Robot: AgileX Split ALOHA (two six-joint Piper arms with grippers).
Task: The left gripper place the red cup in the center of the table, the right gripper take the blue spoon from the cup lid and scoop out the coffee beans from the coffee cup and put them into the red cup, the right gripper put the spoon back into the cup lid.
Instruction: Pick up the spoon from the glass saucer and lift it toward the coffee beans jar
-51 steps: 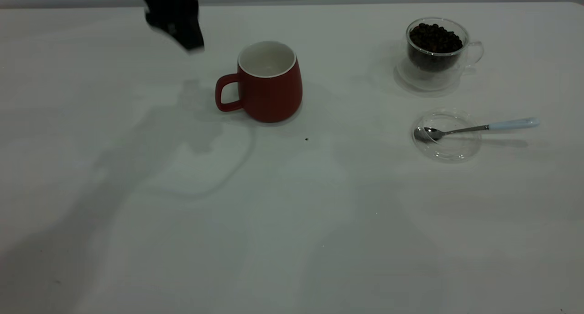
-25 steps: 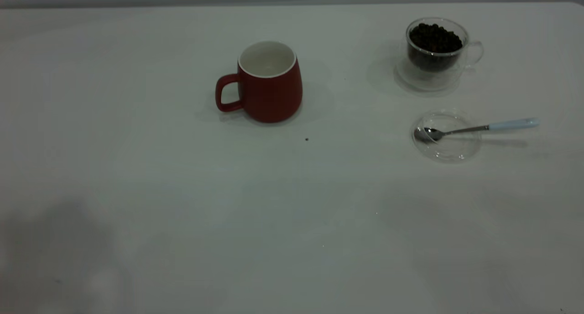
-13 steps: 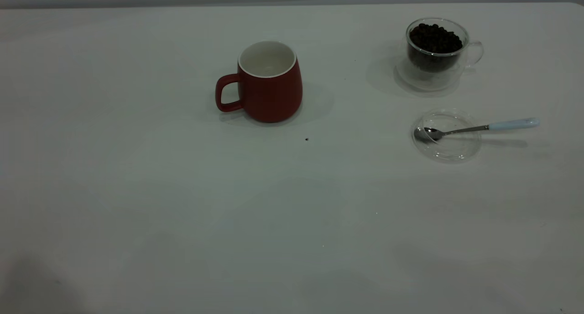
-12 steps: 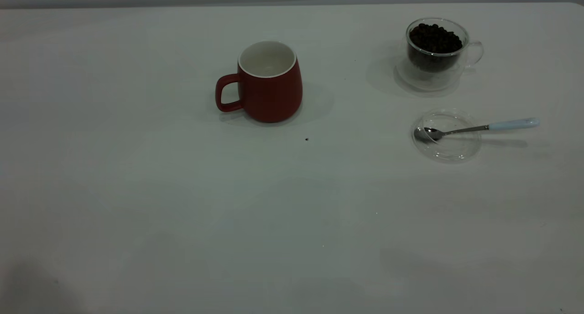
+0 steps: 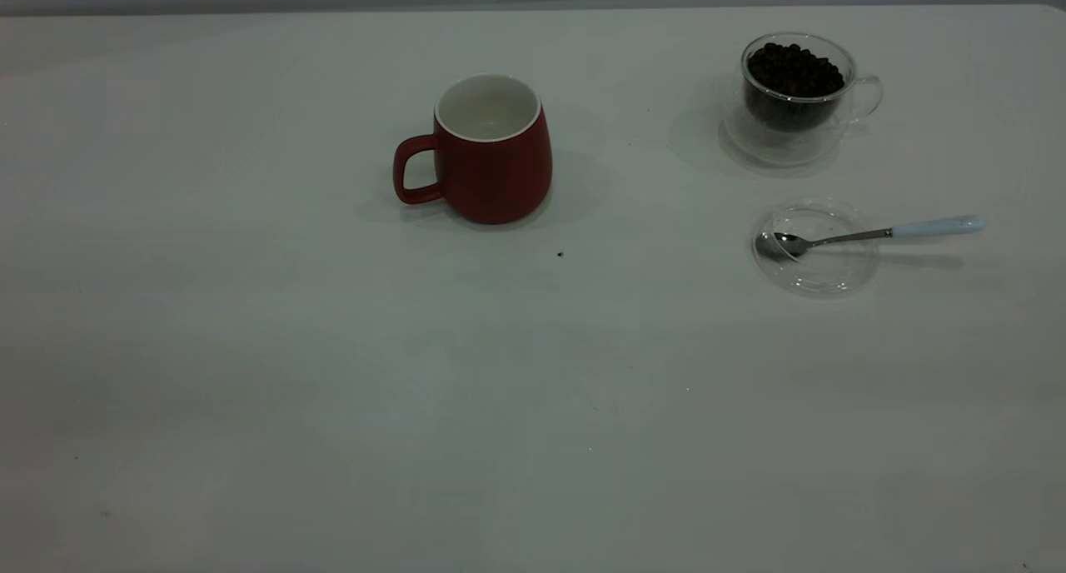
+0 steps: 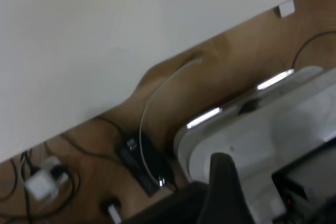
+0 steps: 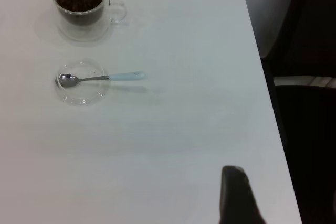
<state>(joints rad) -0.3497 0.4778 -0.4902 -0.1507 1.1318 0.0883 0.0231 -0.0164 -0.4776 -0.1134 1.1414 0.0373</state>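
1. The left arm, which hung over the far-left part of the table (image 5: pixel 250 373) two seconds ago, is gone from the exterior view; its shadow has cleared from the near-left corner too.
2. The red cup (image 5: pixel 491 152) stands upright about midway between the left and right edges, somewhat toward the far edge, handle pointing at the left edge, white inside bare. It has not shifted across these frames, so the placing step reads as done.
3. The left gripper (image 6: pixel 223 182) shows only one dark finger in its own wrist view, aimed off the table at a wooden floor, cables and a white base. Whether it is released or clenched cannot be told; it holds nothing visible.
4. The right gripper (image 7: pixel 239 195) shows a single dark fingertip above the table near its right edge, well apart from the spoon (too little shows to judge its opening).
5. The blue spoon (image 5: pixel 874 233) lies untouched, bowl in the cup lid (image 5: pixel 820 269), pale handle reaching over the rim toward the right edge. The coffee cup (image 5: pixel 795 94) stands beyond it near the far-right corner, heaped with coffee beans (image 5: pixel 791 69).
6. Likely next: the right arm's reach for the spoon handle.
7. The tabletop is plain white with a few dark specks; a dark chair-like shape stands past its right edge.
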